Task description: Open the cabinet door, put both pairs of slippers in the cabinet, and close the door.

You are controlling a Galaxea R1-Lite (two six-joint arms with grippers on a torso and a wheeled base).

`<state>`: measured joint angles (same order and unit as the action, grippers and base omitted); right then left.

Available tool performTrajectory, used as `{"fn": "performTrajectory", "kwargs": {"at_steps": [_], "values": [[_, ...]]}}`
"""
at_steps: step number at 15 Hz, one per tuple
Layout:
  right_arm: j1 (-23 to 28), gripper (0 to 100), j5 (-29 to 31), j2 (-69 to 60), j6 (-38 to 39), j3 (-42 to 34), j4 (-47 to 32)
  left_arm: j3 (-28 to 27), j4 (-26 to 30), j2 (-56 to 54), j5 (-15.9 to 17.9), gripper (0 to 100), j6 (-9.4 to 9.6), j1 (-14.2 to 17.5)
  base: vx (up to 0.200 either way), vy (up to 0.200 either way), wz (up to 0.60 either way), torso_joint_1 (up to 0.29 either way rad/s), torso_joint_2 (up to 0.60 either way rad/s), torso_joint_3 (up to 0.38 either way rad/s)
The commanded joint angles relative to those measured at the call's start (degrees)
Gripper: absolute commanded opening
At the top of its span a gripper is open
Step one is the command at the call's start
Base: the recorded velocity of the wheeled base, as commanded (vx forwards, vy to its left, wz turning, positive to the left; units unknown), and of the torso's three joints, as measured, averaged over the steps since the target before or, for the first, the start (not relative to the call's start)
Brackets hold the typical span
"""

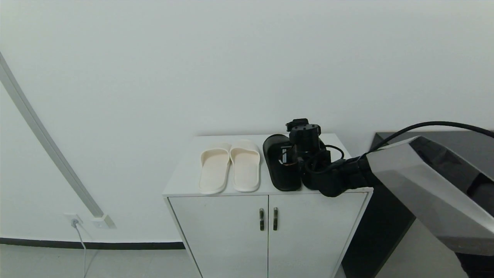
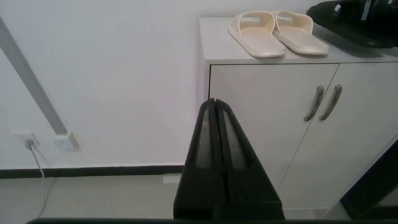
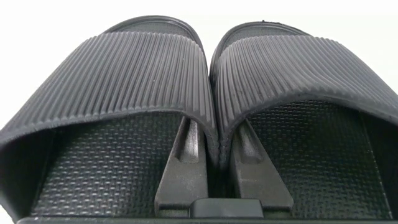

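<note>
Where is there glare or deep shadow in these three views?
Head view: soft even light, faint shadows by the cream slippers on the cabinet; the black slippers read as one dark mass. Right wrist view: background beyond them blown out white. Left wrist view: mild sheen on the left gripper.

Wall outlet (image 1: pixel 73 221) w/ cable (image 1: pixel 82 241) plugged — grey conduit (image 1: pixel 38 129) diagonal above.
</note>
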<state>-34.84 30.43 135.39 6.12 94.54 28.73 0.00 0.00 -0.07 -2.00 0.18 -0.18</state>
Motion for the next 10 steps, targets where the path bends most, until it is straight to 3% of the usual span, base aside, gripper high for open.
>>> {"fn": "performTrajectory", "kwargs": {"at_steps": [1,3,10], "values": [[-2.16,0,-0.28,-10.58,-0.06,-9.90,1.59,0.00,0.00,0.07,-0.02,0,-0.01,0.01,0.000,0.000,0.00,0.000,0.00,0.000],[-3.83,0,-2.30,-16.91,0.03,-18.95,3.61,0.00,0.00,0.07,-0.02,0,-0.01,0.01,0.000,0.000,0.00,0.000,0.00,0.000],[-6.91,0,-26.03,-34.67,-2.16,-46.11,7.21,0.00,0.00,0.07,-0.02,0,-0.01,0.01,0.000,0.000,0.00,0.000,0.00,0.000]]}}
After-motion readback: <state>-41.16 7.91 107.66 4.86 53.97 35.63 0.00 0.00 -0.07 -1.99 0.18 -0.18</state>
